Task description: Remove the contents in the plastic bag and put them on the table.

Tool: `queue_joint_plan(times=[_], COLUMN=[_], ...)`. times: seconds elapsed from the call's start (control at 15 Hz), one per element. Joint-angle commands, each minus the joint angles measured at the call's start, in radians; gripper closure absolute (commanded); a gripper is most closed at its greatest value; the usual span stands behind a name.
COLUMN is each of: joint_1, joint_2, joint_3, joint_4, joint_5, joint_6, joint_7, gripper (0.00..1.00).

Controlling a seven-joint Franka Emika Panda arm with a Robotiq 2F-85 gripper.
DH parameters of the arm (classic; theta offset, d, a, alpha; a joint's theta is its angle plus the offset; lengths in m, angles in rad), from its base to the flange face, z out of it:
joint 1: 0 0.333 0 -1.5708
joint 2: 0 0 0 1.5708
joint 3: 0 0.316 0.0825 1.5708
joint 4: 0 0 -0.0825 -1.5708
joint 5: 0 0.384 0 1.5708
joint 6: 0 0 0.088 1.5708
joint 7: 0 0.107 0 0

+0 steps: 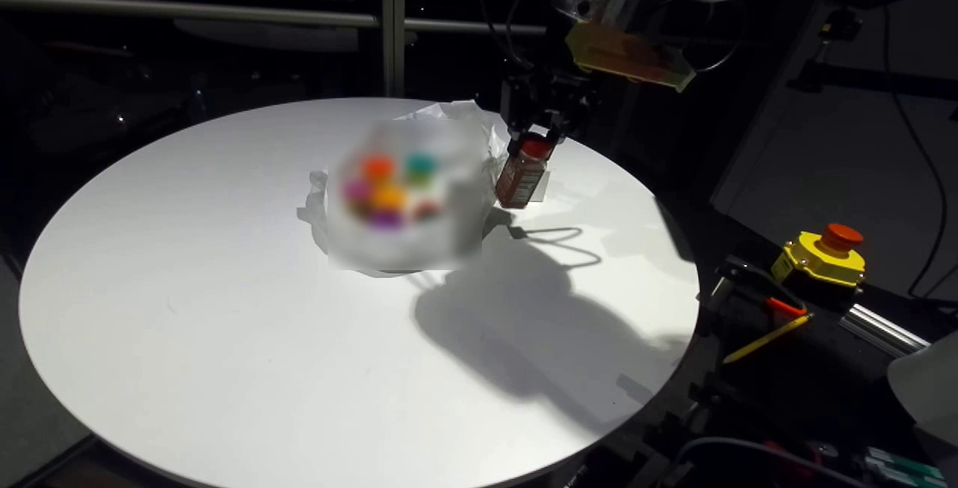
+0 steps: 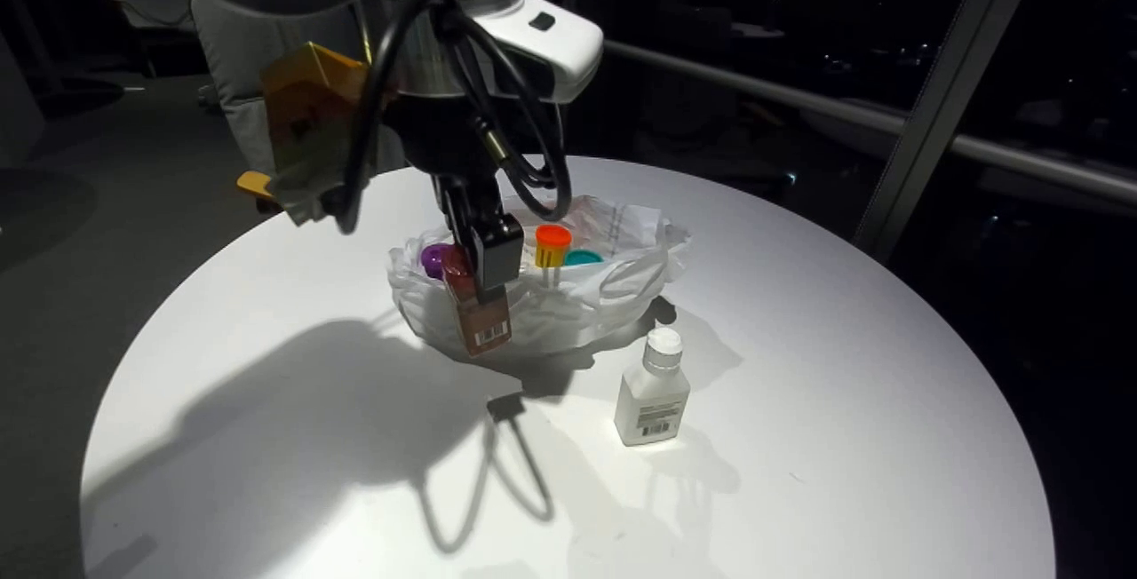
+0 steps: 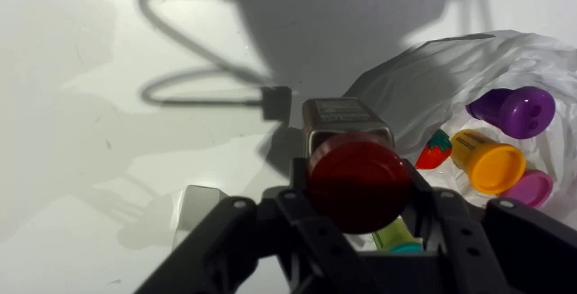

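Pincer (image 3: 356, 173) around bottle (image 1: 522, 180), pots (image 3: 490, 162) in bag (image 2: 576, 314)

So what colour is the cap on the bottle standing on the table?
White; the cap shows best in an exterior view.

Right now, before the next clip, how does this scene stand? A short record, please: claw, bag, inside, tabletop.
Claw: closed on the red-capped bottle, at its cap
Bottle's pose: tilted, beside the plastic bag; contact unclear
Bag: open-topped, on the round white table
Inside: amber-lidded tub, orange-red-lidded tub, pink-lidded tub, teal-lidded tub, strawberry-shaped piece, purple piece
Tabletop outside bag: white bottle, upright
Beside table: emergency-stop button
Left to unload: the bag's contents
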Motion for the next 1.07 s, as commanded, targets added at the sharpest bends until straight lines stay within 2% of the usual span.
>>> queue_joint_plan(times=[0.0, 0.2, 0.47, 0.87, 0.93, 1.0], joint_1=[-0.024, -0.021, -0.020, -0.049, -0.055, -0.057], joint_2=[0.073, 0.129, 0.145, 0.146, 0.147, 0.150], joint_3=[-0.040, -0.086, -0.112, -0.092, -0.086, -0.088], joint_4=[0.043, 0.063, 0.073, 0.090, 0.097, 0.104], joint_5=[-0.078, -0.110, -0.105, -0.075, -0.067, -0.071], joint_6=[-0.029, -0.045, -0.074, -0.123, -0.137, -0.149], joint_7=[0.033, 0.046, 0.025, -0.029, -0.041, -0.043], gripper=[0.76, 0.76, 0.76, 0.76, 0.26, 0.24])
